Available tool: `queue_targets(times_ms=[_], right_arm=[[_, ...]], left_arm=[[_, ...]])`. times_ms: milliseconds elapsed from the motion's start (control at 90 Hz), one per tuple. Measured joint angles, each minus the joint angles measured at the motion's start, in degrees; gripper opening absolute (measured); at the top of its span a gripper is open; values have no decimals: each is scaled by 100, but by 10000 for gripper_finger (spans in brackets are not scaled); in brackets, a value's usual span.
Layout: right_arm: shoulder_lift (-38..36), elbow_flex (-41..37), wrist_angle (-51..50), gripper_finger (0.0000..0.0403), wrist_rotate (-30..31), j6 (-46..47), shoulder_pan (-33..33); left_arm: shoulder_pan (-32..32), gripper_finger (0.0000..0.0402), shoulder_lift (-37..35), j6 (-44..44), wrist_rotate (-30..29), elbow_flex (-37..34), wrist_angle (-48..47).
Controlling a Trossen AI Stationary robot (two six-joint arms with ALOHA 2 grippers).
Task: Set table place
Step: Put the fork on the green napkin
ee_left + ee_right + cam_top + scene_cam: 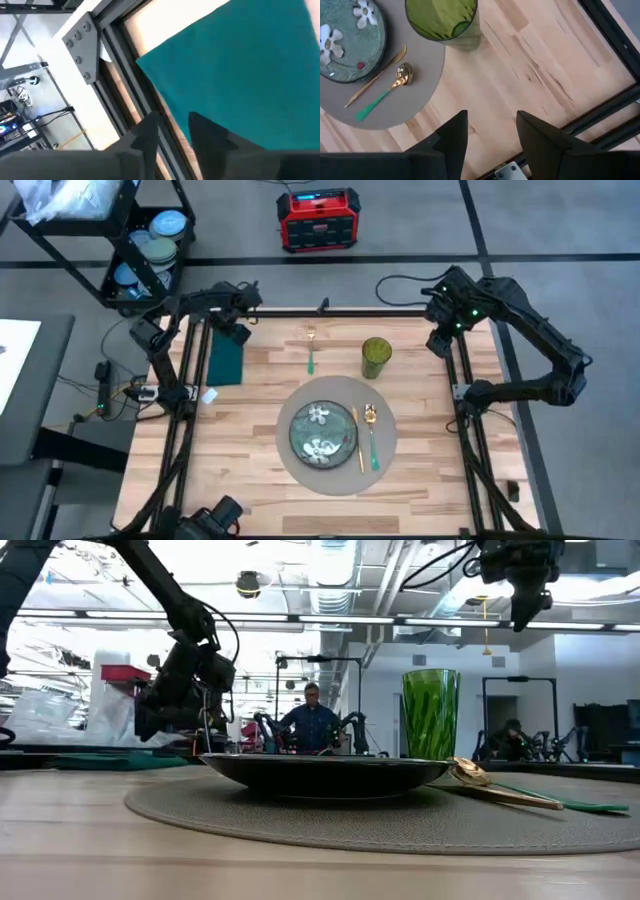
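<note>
On the table (260,410) lies the round grey place (385,465) with a floral plate (296,430), a gold knife (358,438) and a green-handled spoon (373,442) on it. A green glass (376,357) stands at its far edge, and a fork (311,352) lies beside that. A dark green napkin (226,362) lies flat at the far left. My left gripper (172,127) hovers open over the napkin's (240,75) far outer edge, one finger over the rail. My right gripper (492,132) hangs open, high above the far right corner.
A black rail frame (462,395) runs around the table. A small white tag (209,395) lies near the napkin. A dark shelf cart (150,240) and a red device (318,220) stand beyond the far edge. A person (312,720) sits in the room behind.
</note>
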Motion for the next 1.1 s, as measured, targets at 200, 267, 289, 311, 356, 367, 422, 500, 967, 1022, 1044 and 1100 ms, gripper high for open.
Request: queue_targets(times_ms=[200,267,289,311,356,367,422,500,967,1022,1044,1100], right_arm=[[0,0,112,162,8,5,-4],[-1,0,109,162,8,38,-4],[-2,0,109,162,8,44,-4],[-3,0,106,162,8,44,-4],[-10,0,93,162,8,55,-4],[-14,0,91,162,8,65,-4],[-38,0,90,162,8,88,-5],[-102,0,85,162,8,90,-6],[-411,0,198,162,8,138,-6],[-447,0,185,162,8,153,-6],[-461,0,177,162,8,153,-6],[-502,0,169,162,8,153,-6]], left_arm=[[-397,144,1,-1198,2771,31,1653],[-737,145,1,-1735,3364,32,2583],[-871,145,1,-1885,3434,38,2854],[-1013,145,2,-2029,3444,42,3102],[-1292,146,0,-2274,3409,44,3447],[-1364,146,0,-2327,3384,44,3519],[-1702,146,0,-2636,3076,44,3692],[-2101,146,0,-3016,2741,42,3784],[-2770,125,1670,-2935,2067,2646,1958],[-2834,117,2073,-2781,1823,3284,1133],[-2847,115,2206,-2713,1756,3501,890],[-2847,110,2459,-2585,1640,3939,509]])
